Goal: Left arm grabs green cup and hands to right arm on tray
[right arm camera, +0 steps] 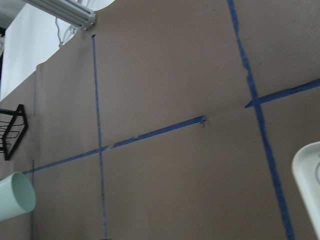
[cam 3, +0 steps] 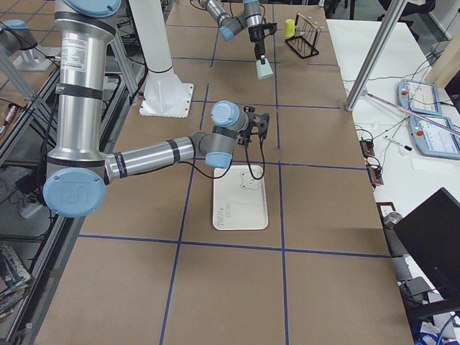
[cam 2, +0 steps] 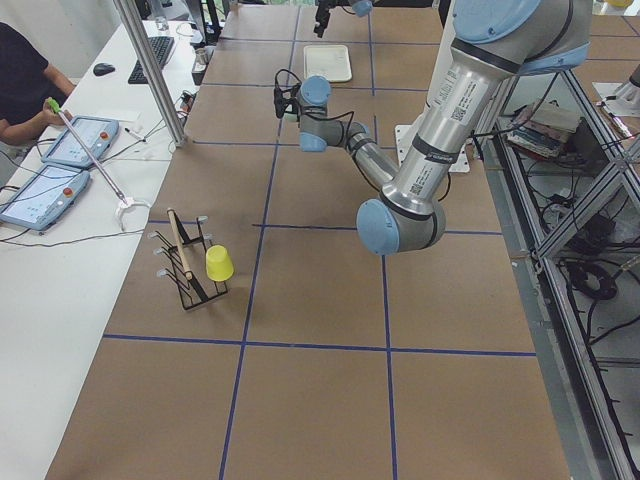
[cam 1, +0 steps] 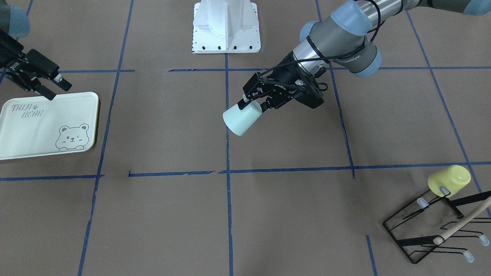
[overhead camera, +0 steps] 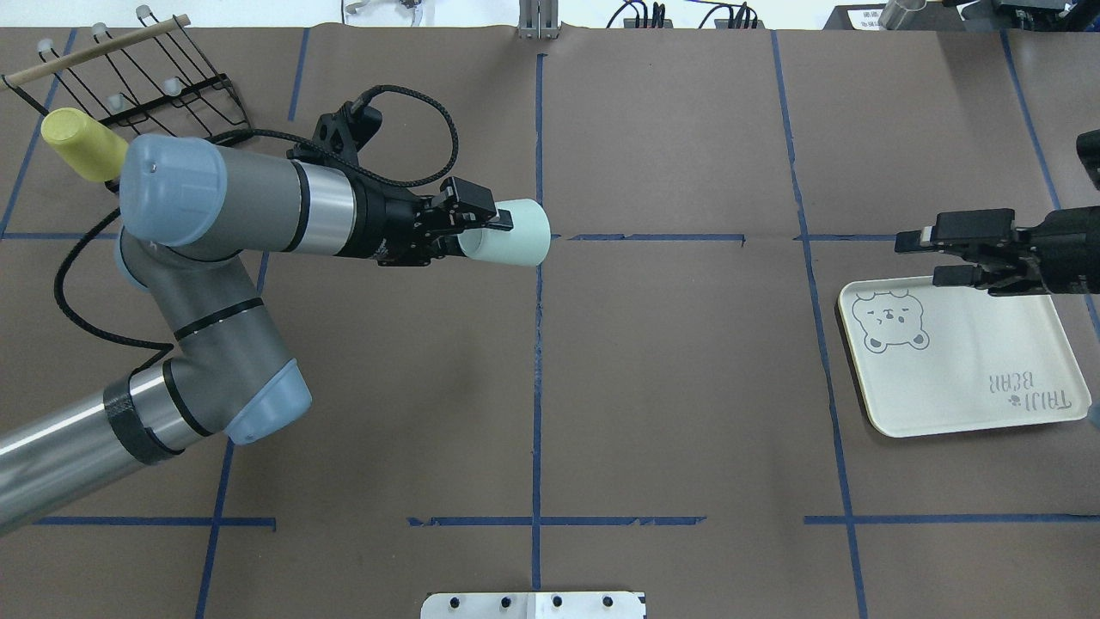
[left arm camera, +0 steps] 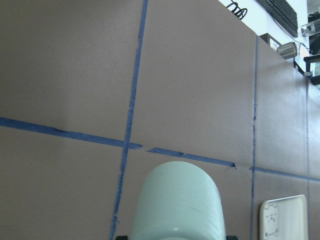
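The green cup [overhead camera: 516, 234] lies on its side in the air over the table's middle, its base end clamped in my left gripper [overhead camera: 490, 225], which is shut on it. Its open mouth points toward the right arm. From the front the cup [cam 1: 241, 119] hangs below the left gripper [cam 1: 251, 104]. The left wrist view shows the cup [left arm camera: 180, 205] from behind. The tray [overhead camera: 962, 370] lies flat at the right. My right gripper [overhead camera: 919, 256] hovers open and empty over the tray's far edge by the bear drawing. The right wrist view catches the cup's mouth [right arm camera: 15, 197] and the tray's rim [right arm camera: 310, 175].
A yellow-green cup [overhead camera: 82, 144] hangs on a black wire rack [overhead camera: 163, 86] at the far left corner. The white robot base [cam 1: 226, 27] stands at the table's near-robot edge. A person [cam 2: 25, 90] sits at a side desk beyond the table.
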Controlling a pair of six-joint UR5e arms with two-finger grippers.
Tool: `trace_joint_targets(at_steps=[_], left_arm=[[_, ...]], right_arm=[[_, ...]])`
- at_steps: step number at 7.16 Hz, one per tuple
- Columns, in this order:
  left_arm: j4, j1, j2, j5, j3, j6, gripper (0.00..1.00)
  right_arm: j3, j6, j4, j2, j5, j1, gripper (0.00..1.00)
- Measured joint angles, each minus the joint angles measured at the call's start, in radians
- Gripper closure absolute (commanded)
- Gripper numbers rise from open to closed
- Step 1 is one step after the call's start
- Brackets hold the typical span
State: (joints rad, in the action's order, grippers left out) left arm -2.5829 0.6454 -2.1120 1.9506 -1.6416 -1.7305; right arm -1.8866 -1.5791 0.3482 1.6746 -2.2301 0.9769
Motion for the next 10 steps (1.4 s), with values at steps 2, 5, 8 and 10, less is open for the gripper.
trace_joint_targets(at_steps=[2, 5, 8, 10], left_arm=[[-0.125, -0.047, -0.001, -0.016, 0.003, -0.105, 0.92], [-0.317, -0.093, -0.005, -0.018, 0.005, -0.270, 0.93], [-0.499, -0.118, -0.028, -0.016, 0.008, -0.415, 0.93], [-0.579, -0.128, -0.037, -0.016, 0.008, -0.461, 0.93]], right_arm=[[0.014, -0.123, -0.204, -0.023, 0.009, -0.068, 0.01], [0.022, -0.395, -0.451, -0.102, 0.015, -0.105, 0.01], [0.023, -0.589, -0.590, -0.175, 0.030, -0.130, 0.01], [0.022, -0.656, -0.701, -0.204, 0.111, -0.236, 0.03]])
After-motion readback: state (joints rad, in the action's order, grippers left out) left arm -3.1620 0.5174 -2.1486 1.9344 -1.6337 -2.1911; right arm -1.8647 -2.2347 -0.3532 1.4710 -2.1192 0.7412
